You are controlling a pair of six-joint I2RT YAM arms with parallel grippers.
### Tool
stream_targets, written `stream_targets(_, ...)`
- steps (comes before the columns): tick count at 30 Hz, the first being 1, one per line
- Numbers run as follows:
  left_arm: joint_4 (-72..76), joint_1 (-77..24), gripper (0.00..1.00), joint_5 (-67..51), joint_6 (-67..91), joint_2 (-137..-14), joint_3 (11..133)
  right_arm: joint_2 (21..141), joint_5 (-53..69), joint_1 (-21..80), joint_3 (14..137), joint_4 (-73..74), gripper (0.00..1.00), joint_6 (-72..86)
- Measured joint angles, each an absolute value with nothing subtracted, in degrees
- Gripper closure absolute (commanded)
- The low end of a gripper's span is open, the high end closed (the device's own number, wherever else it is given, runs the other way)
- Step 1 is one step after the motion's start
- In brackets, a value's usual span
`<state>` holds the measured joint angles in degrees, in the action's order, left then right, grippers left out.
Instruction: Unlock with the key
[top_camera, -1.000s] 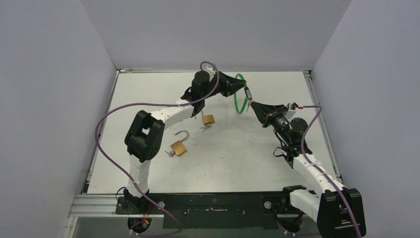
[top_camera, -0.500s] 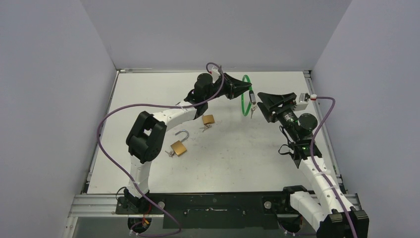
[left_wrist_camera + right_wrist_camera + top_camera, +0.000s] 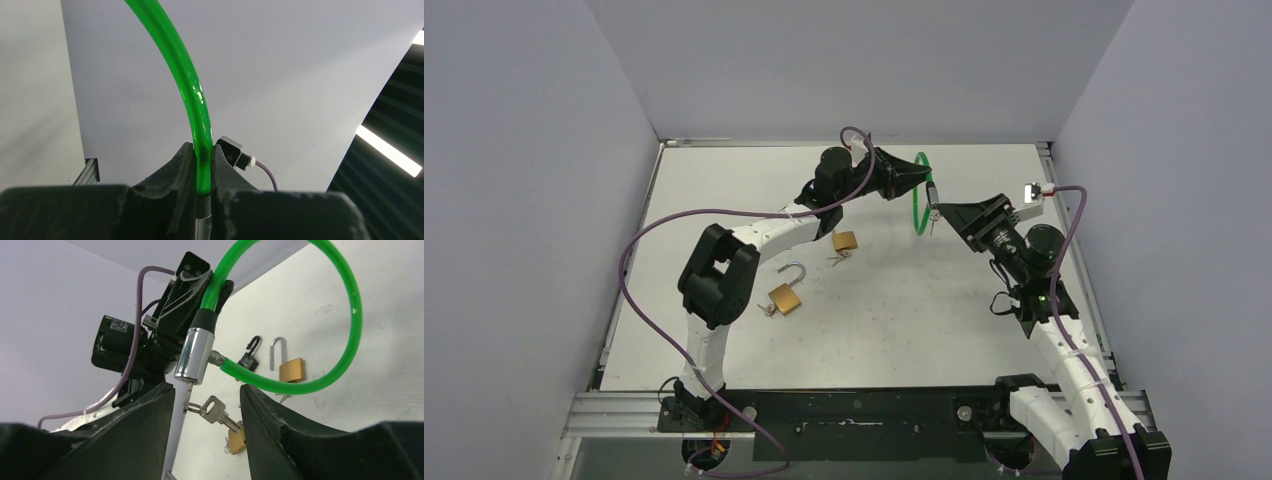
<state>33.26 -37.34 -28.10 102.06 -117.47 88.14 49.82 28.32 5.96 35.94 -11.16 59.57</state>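
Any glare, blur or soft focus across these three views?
Top view: even, soft light, faint shadow under the open padlock, no blur. Left wrist view: white highlight on the green cable; bright strip light at right; left fingers dark, soft. Right wrist view: glare on the chrome lock barrel; right fingers dark and blurred.

The looped cable lock (image 3: 356,307) is bright green, its metal cylinder (image 3: 194,356) shiny chrome. A brass padlock (image 3: 291,369) is golden-yellow, a small padlock (image 3: 248,359) black, the bench (image 3: 385,365) white.
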Motion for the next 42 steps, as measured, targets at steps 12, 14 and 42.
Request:
stream_targets(12,33.6,-37.3,1.00,-28.5,103.4,-117.5,88.1,51.7,32.4,6.0,32.4,-20.8,1.00,74.6)
stream_targets(14,34.6,-37.2,1.00,-28.5,104.3,-117.4,88.1,52.4,32.4,6.0,30.6,-24.1,1.00,79.1)
stream_targets(42,40.2,-36.4,1.00,-26.4,118.7,-115.8,86.1,48.2,34.3,-1.0,34.2,-25.6,0.36,55.5)
